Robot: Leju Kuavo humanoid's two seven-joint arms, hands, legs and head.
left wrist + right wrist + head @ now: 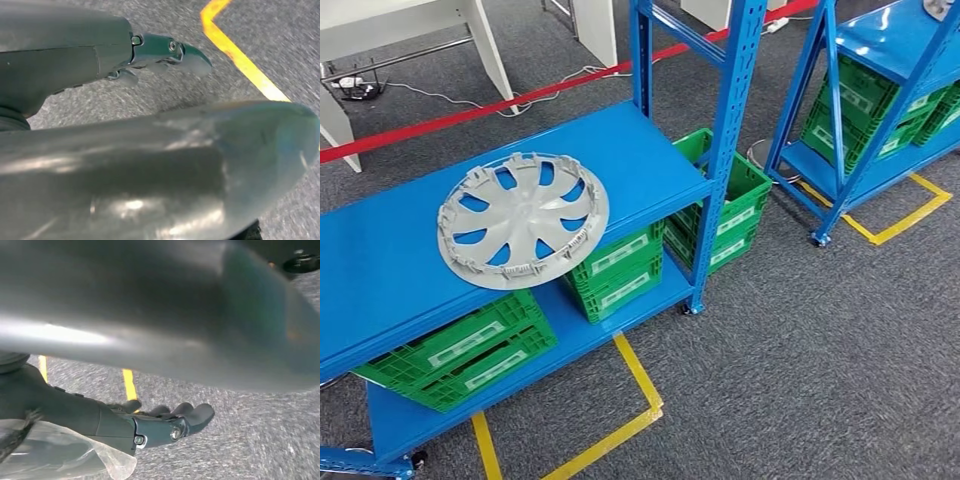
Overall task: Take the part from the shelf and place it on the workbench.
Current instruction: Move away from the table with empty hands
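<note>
Nearest to me, both arms hang over grey carpet. My left hand (166, 52) holds nothing, its fingers stretched out loosely above a yellow floor line (241, 60). My right hand (166, 425) is likewise empty, fingers extended and a little apart.

Just ahead stands the blue shelf (388, 270), and the part, a grey wheel cover (522, 218), lies flat on its upper deck with its clip side up. Its near rim reaches the deck's front edge and looks to overhang it slightly. White desks stand behind the red tape in my head view, but the part lies on the shelf, not where the task wants it.

My worry is that rim: a clumsy reach could nudge the cover off the edge onto the floor. It is wide, thin and slotted, so a one-sided grip may let it tilt and slip. The blue upright (724, 130) stands near enough to catch an elbow.

Beneath the deck, green crates (471, 350) are stacked on the lower shelf; I cannot tell what they hold. A further green crate (735, 210) sits behind the upright, apparently empty. Farther right, a second rack (878, 165) carries more green crates (860, 110).
</note>
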